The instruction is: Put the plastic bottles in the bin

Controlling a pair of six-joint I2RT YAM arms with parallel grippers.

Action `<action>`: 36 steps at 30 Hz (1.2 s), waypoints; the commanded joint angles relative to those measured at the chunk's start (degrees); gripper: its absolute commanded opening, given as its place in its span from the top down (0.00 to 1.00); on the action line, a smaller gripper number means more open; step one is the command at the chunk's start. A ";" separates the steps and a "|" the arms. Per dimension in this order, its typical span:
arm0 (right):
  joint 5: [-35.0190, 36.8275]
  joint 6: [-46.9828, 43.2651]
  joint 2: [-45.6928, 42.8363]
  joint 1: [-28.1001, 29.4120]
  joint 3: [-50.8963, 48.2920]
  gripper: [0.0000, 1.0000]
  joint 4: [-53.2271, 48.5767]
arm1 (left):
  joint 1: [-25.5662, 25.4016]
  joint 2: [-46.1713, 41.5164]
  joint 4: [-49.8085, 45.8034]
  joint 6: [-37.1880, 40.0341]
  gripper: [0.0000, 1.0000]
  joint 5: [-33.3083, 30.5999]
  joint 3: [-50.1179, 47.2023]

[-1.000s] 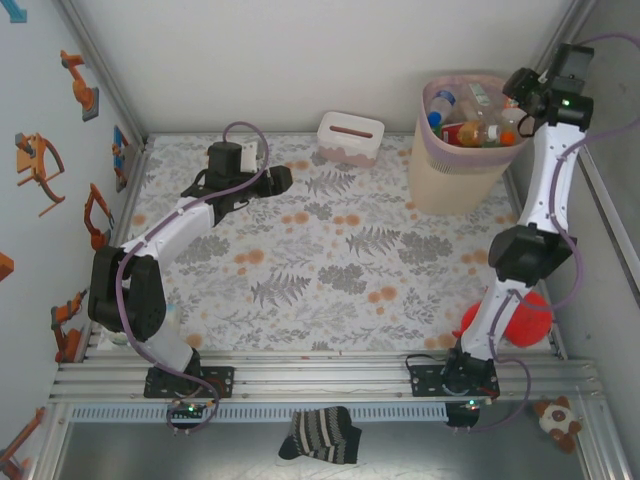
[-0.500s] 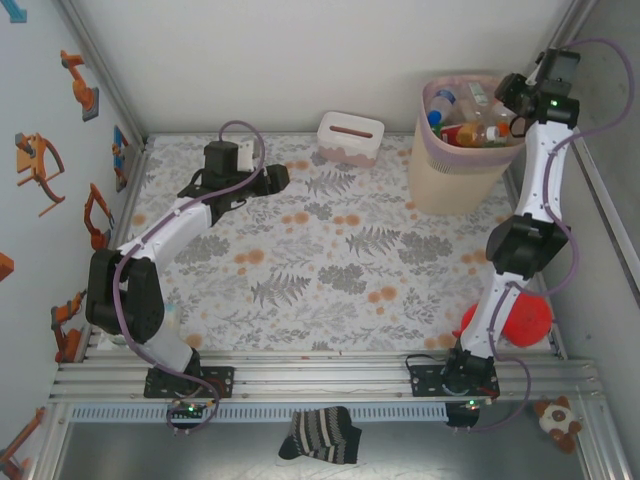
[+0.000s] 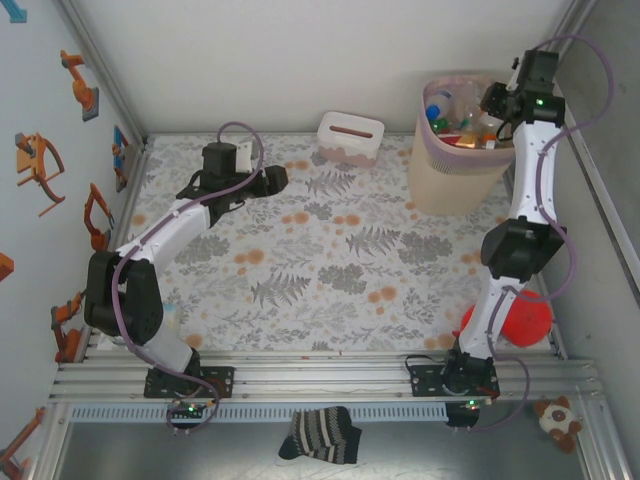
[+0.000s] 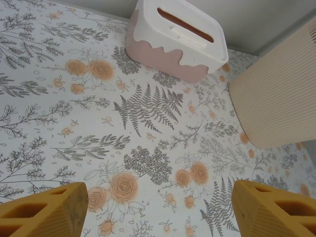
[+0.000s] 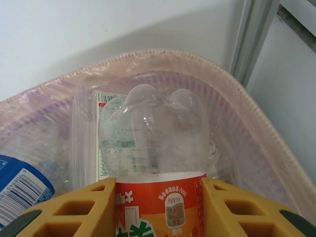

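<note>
Bottle point(image 5: 153, 128) shifted further over bin point(image 3: 450, 185); tissue box point(image 3: 350, 137) apart.

left jaws apart, right jaws gripping

The clear bottle point(image 5: 153, 128) is thin glossy plastic with a shiny printed label point(image 5: 163, 200). The bin point(image 4: 276, 89) is matt, finely ribbed beige plastic, its liner point(image 5: 234, 103) crinkly and translucent. The table cover point(image 4: 148, 143) looks smooth and matt, the tissue box point(image 4: 173, 37) satiny plastic.
</note>
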 commanded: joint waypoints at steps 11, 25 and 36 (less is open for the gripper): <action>5.50 -1.41 -6.78 1.41 4.37 0.28 -8.52 | 0.83 -4.92 -2.71 1.56 0.23 -2.55 -1.14; 5.60 -4.65 -40.33 5.20 -43.68 0.27 8.89 | 5.39 -12.06 -10.46 10.74 0.04 -22.04 -7.09; 3.82 -8.83 -61.34 7.29 -88.08 0.01 32.91 | 6.84 -19.32 0.70 18.36 0.04 -41.68 -21.83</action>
